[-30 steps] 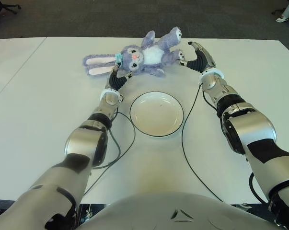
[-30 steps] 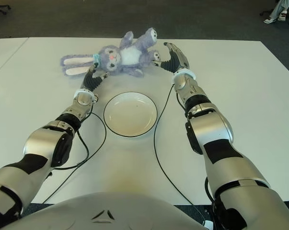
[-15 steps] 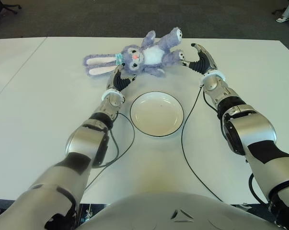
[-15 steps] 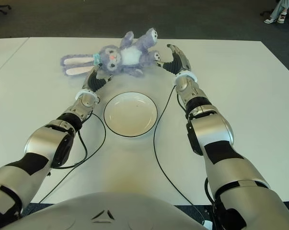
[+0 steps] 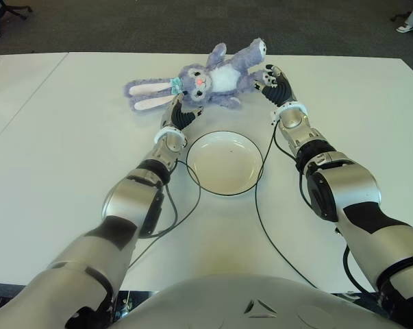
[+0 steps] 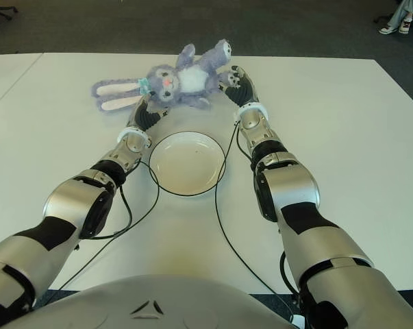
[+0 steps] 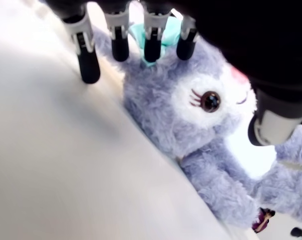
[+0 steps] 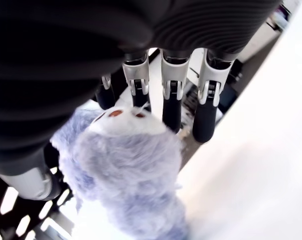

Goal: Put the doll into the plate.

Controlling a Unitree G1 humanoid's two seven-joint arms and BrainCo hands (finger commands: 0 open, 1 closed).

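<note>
A purple plush bunny doll (image 5: 207, 80) lies on its back at the far side of the white table (image 5: 62, 171), ears to the left, one foot raised to the right. The white plate (image 5: 224, 163) sits just in front of it, with nothing in it. My left hand (image 5: 181, 112) is at the doll's head; in the left wrist view its straight fingers (image 7: 118, 46) bracket the head (image 7: 191, 107) without closing. My right hand (image 5: 273, 79) is against the doll's leg; in the right wrist view the foot (image 8: 133, 150) sits between extended fingers (image 8: 171, 107) and thumb.
Black cables (image 5: 259, 205) trail from both wrists over the table on either side of the plate. A second white table (image 5: 14, 75) adjoins on the left. Dark carpet lies beyond the far edge, with a person's shoe (image 5: 405, 27) at the far right.
Both hands have closed in on the doll, the left under its head, the right against its leg. The doll has shifted slightly right.
</note>
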